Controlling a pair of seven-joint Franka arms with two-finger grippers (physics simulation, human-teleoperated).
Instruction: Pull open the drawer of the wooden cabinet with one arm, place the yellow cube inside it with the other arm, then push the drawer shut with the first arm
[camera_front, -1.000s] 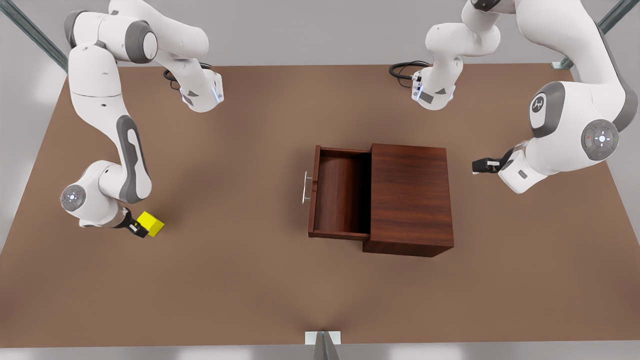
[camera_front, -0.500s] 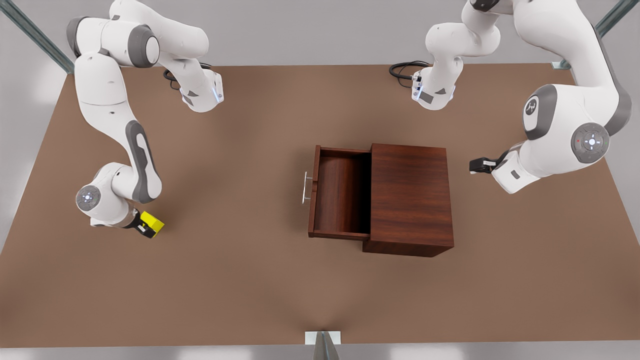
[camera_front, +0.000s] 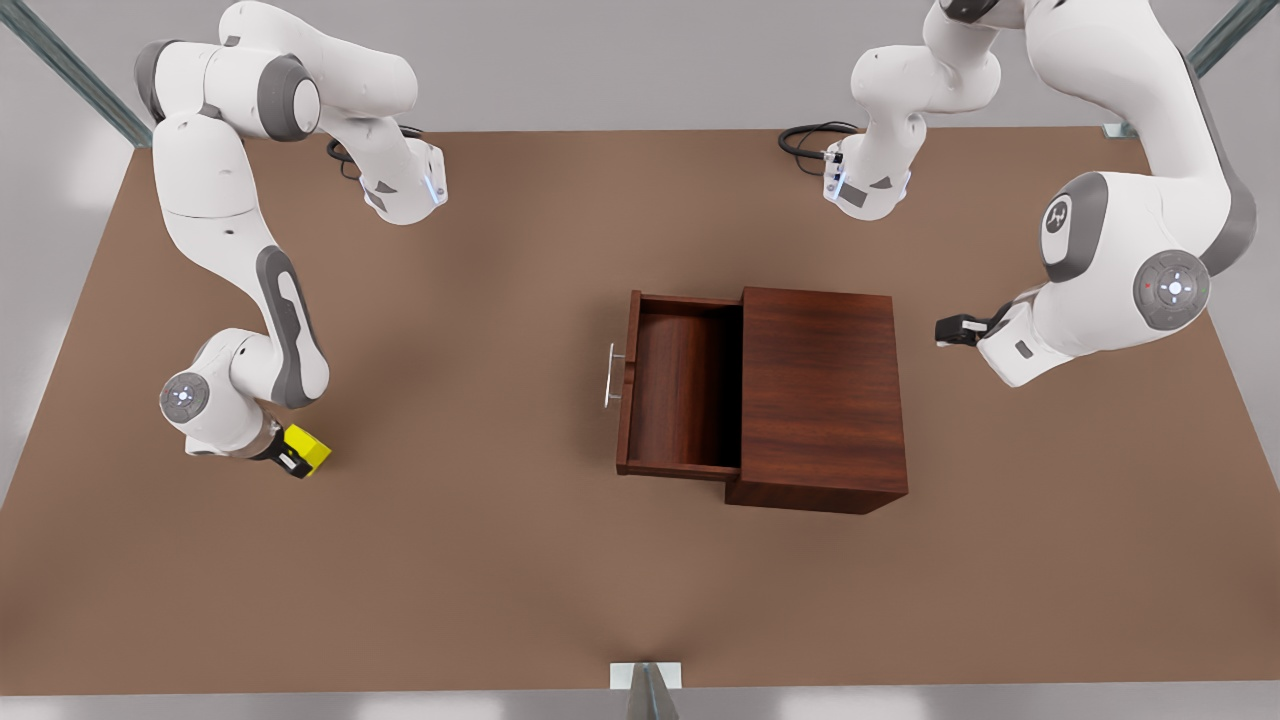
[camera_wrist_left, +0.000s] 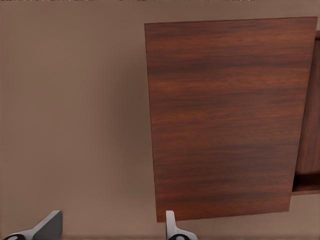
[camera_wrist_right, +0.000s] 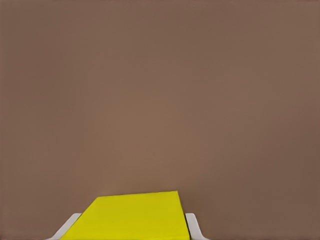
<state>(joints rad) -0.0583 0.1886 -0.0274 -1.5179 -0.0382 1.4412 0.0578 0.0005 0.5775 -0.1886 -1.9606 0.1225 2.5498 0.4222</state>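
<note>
Right gripper (camera_front: 290, 458) straddles the cube (camera_front: 306, 447), apparently clamping its flat sides; rigid and light, it should lift easily. Left gripper (camera_front: 950, 330) waits, fingers spread, beside the cabinet (camera_front: 820, 390).

Simulated robot lab: bare brown table (camera_front: 500, 560), metal frame struts (camera_front: 70, 70).

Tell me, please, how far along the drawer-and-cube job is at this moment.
Done: the drawer stands pulled out of the wooden cabinet, its tray bare. In hand: the right tool, at the front view's left, has its fingers on either side of the yellow cube, far from the cabinet. The left tool waits open beside the cabinet's back. Left: carry the cube into the drawer and push it shut.
</note>
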